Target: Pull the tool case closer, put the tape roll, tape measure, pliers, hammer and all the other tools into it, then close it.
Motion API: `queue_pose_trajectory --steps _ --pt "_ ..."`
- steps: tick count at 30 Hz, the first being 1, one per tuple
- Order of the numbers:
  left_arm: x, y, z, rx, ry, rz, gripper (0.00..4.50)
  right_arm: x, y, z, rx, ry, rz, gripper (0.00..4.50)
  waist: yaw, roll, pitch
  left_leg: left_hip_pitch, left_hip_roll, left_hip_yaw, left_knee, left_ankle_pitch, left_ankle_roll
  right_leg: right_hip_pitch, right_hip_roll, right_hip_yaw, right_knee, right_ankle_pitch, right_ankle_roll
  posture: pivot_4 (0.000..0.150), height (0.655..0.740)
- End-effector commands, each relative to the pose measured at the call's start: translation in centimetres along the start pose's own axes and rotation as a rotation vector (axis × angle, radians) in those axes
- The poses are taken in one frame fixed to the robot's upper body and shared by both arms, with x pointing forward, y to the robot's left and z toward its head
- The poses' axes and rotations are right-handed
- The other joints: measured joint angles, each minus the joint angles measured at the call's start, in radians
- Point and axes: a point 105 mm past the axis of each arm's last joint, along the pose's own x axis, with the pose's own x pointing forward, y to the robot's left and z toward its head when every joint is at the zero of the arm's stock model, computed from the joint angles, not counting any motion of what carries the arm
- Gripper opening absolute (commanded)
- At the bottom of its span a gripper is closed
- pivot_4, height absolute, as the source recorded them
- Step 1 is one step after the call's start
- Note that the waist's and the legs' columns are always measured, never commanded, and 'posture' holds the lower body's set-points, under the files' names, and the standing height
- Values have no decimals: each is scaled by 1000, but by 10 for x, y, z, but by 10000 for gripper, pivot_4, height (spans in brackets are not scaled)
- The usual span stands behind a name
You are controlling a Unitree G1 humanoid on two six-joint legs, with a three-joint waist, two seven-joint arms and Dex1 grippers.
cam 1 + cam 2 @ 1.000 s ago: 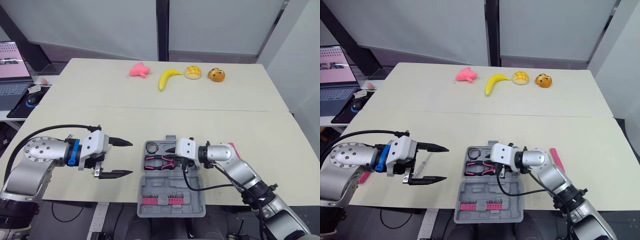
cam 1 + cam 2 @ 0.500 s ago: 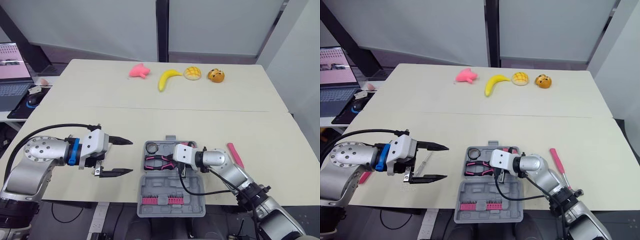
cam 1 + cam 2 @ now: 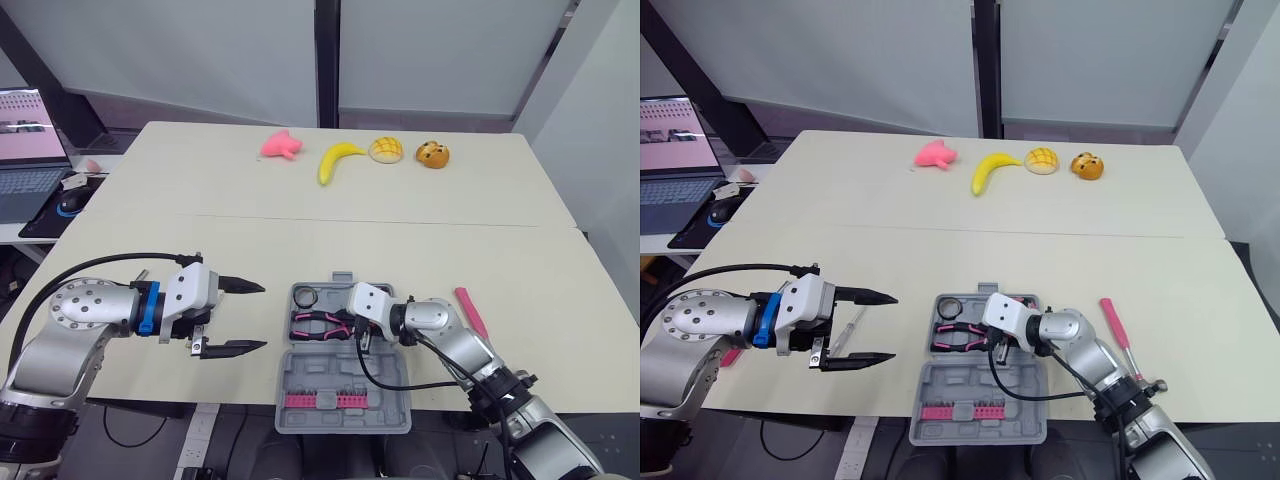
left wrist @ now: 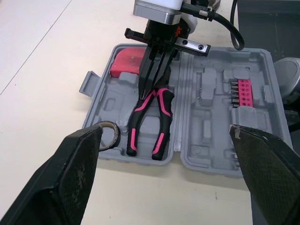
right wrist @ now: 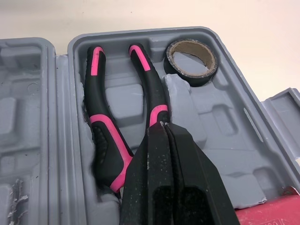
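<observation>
The grey tool case lies open at the table's front edge, its lid half towards me. In its tray rest the pink-and-black pliers, the tape roll and the red tape measure. My right gripper is shut, its tips down on the pliers' joint, covering the pliers' head. Left of the case my left gripper hovers open and holds nothing. Under it a clear-handled screwdriver lies on the table. The pink-handled hammer lies to the right of the case.
A pink toy, a banana and two buns line the table's far side. A laptop and mouse sit on a side table at the left. The case's lid, with a pink bit strip, overhangs the front edge.
My right forearm has dropped lower and nearer, uncovering the hammer's handle, while its tips came down onto the pliers and shut. The left gripper has held still, open.
</observation>
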Motion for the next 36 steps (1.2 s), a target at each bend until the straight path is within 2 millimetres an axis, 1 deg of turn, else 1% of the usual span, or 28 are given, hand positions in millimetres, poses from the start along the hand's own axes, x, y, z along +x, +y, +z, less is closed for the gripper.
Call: queue_pose_trajectory --steps 1,4,5,6,7,9,11,12,14,15,18,21,23,24,26,27,28,30,32,34,36 --pt "-1 3 6 41 -12 14 45000 0 6 -27 11 97 17 125 0 0 0 0 0 0 0 0 0 0 0 0 0 0 0 1500 7400" --pt "-1 4 5 36 -15 23 45000 -4 -2 -10 -15 27 -3 125 0 0 0 0 0 0 0 0 0 0 0 0 0 0 0 1500 7400" --pt "-1 4 5 29 -15 27 45000 -8 -6 0 -21 -18 -11 125 0 0 0 0 0 0 0 0 0 0 0 0 0 0 0 1500 7400" --pt "-4 4 3 9 -16 34 45000 -17 -14 15 -27 -76 -22 125 0 0 0 0 0 0 0 0 0 0 0 0 0 0 0 1500 7400" --pt "-5 5 2 -6 -16 38 45000 -24 -19 25 -32 -114 -27 125 1 1 1 -1 0 0 0 0 0 -1 0 0 0 0 0 1500 7400" --pt "-9 8 1 -39 -25 65 45000 -39 -26 35 -51 -149 -28 4297 1 1 1 -3 0 0 0 0 0 -2 0 0 0 0 0 1500 7400" --pt "-17 8 -3 -123 -33 80 45000 -66 -36 38 -96 -144 -18 8091 1 2 1 -5 0 0 0 0 0 -3 0 0 -1 0 0 1500 7400" --pt "-19 8 -5 -148 -34 81 45000 -74 -38 39 -103 -144 -14 10538 1 2 2 -5 0 0 0 0 0 -4 0 0 -1 0 0 1500 7400" --pt "-32 11 -10 -216 -29 117 45000 -103 -46 42 -103 -145 -6 14343 1 2 2 -6 0 0 0 0 0 -4 0 -1 -1 0 0 1500 7400" --pt "-40 14 -13 -240 -22 143 45000 -116 -49 41 -108 -137 -3 16462 1 3 2 -6 0 0 0 0 0 -4 0 -1 -1 0 0 1500 7400" --pt "-60 24 -17 -290 -10 214 45000 -143 -57 40 -102 -126 -12 22371 1 2 2 -6 0 -1 -1 0 0 -4 0 -2 -1 0 0 1500 7400" --pt "-91 33 -25 -351 29 298 45000 -176 -69 36 -65 -118 -52 28719 0 2 3 -6 0 0 -1 0 0 -4 0 -1 -1 0 0 1500 7400" --pt "-114 37 -32 -392 62 351 45000 -199 -75 30 -35 -94 -76 33580 0 3 3 -6 0 0 -1 0 0 -4 0 -1 -2 0 0 1500 7400" --pt "-128 39 -36 -421 78 386 45000 -212 -78 23 -23 -62 -94 36331 0 3 3 -6 0 1 -1 0 0 -4 0 -1 -2 0 0 1500 7400" --pt "-151 41 -44 -460 105 450 45000 -232 -83 14 -3 -19 -126 43635 0 3 3 -6 0 1 -1 0 0 -5 0 -1 -2 0 0 1500 7400" --pt "-166 41 -51 -484 135 492 45000 -243 -87 9 16 7 -151 44651 0 3 3 -6 0 1 -1 0 0 -5 0 -1 -2 -1 -1 1500 7400" --pt "-178 40 -58 -506 160 526 45000 -251 -88 3 32 32 -166 44651 0 3 3 -6 0 1 -1 0 0 -5 0 -1 -2 -1 -1 1500 7400" --pt "-197 39 -69 -532 188 592 45000 -265 -93 -5 59 56 -210 44651 -2 4 4 -5 0 1 -1 0 0 -5 0 -1 -2 -1 -2 1500 7400" --pt "-207 39 -75 -542 199 627 45000 -272 -97 -9 81 55 -242 44651 -3 4 4 -5 0 2 -1 0 0 -5 0 0 -2 -2 -2 1500 7400" --pt "-223 39 -79 -555 215 687 45000 -282 -100 -25 124 80 -284 44651 -2 4 4 -5 0 2 -1 0 0 -5 0 0 -1 -2 -2 1500 7400" --pt "-235 36 -85 -569 237 732 45000 -289 -99 -42 170 99 -311 44651 -2 3 3 -5 0 2 -1 0 0 -5 0 0 -1 -2 -1 1500 7400"
